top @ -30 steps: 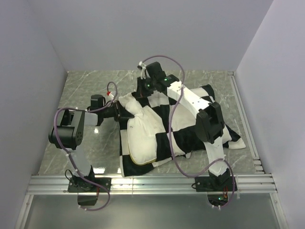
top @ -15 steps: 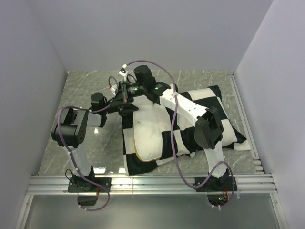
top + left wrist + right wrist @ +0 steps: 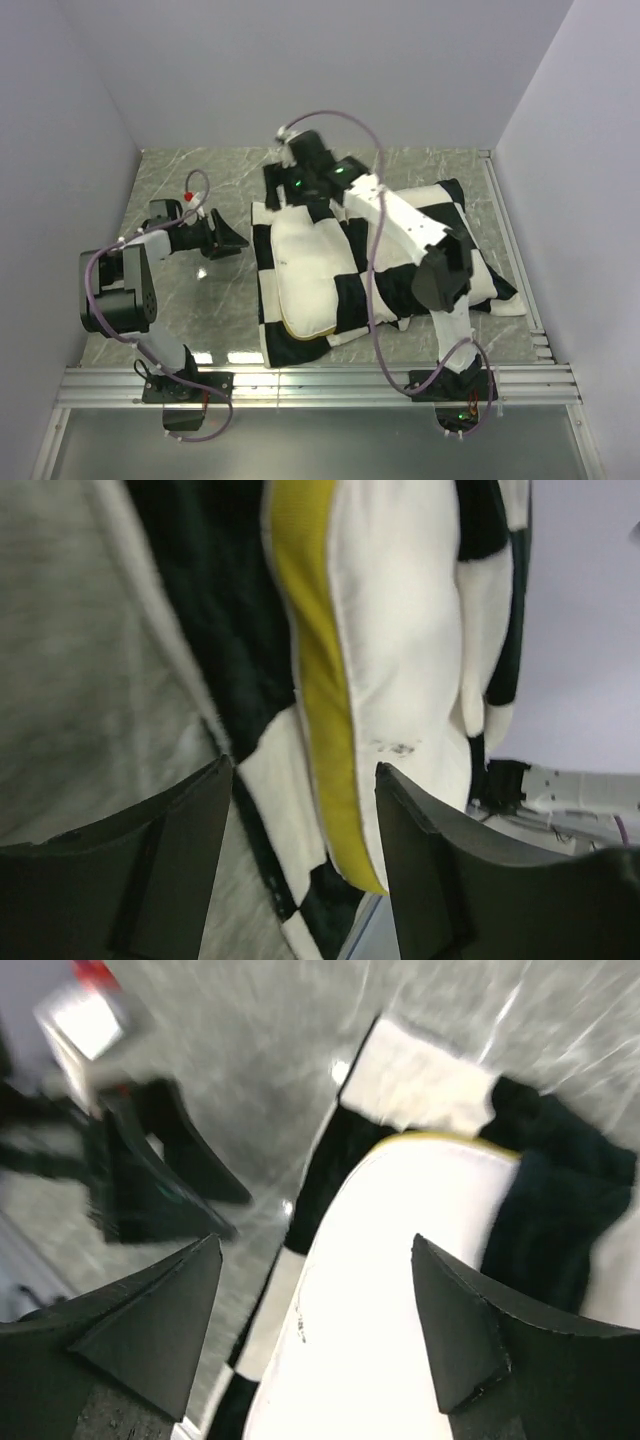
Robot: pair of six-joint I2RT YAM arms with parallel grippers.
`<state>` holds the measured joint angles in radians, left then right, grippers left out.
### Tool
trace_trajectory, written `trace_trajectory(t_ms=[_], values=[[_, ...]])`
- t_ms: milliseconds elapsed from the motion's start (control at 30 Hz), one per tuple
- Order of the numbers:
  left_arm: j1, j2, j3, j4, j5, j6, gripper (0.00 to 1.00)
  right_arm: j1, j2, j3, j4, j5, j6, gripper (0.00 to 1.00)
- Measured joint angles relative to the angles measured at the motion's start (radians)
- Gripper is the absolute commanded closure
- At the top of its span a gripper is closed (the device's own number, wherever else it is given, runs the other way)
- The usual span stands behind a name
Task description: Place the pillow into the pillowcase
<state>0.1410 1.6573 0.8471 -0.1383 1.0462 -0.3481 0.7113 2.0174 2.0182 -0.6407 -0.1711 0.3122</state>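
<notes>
The black-and-white checkered pillowcase lies flat mid-table. The cream-white pillow shows at its left end, partly covered by the checkered fabric, its yellow band along the near edge. My left gripper is open above the table left of the pillowcase, apart from it. In the left wrist view its jaws frame the pillow's yellow band with nothing between them. My right gripper hovers open over the pillowcase's far-left corner. In the right wrist view its jaws stand wide above the pillow.
The grey marble table is walled at the left, back and right. A metal rail runs along the near edge by both arm bases. The right arm's links and cable cross over the pillowcase.
Both grippers have opened and let go of the fabric. The left arm drew back to the left, away from the pillowcase. The bunched pillowcase edge now lies flat.
</notes>
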Motion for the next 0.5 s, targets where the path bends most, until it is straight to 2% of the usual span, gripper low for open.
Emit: trace_trajectory(t_ms=[33,167,200,333,400,500], values=[[0.023,-0.001,0.01,-0.034,-0.014,0.023,0.07,0.034,0.031,0.016,-0.028,0.029,-0.018,0.04],[0.082,-0.032,0.064,-0.095,-0.095,0.071,0.05,0.161,0.158,0.057,-0.132,0.131,-0.069,0.03],[0.085,-0.043,0.077,-0.097,-0.116,0.075,0.01,0.189,0.188,0.057,-0.149,0.156,-0.077,0.03],[0.084,-0.089,0.106,-0.076,-0.2,0.078,0.01,0.248,0.28,0.033,-0.174,0.257,-0.098,0.04],[0.076,-0.091,0.107,-0.056,-0.252,0.075,0.01,0.25,0.307,0.007,-0.171,0.291,-0.105,0.09],[0.048,-0.074,0.107,-0.034,-0.331,0.068,0.01,0.241,0.325,-0.011,-0.157,0.312,-0.116,0.38]])
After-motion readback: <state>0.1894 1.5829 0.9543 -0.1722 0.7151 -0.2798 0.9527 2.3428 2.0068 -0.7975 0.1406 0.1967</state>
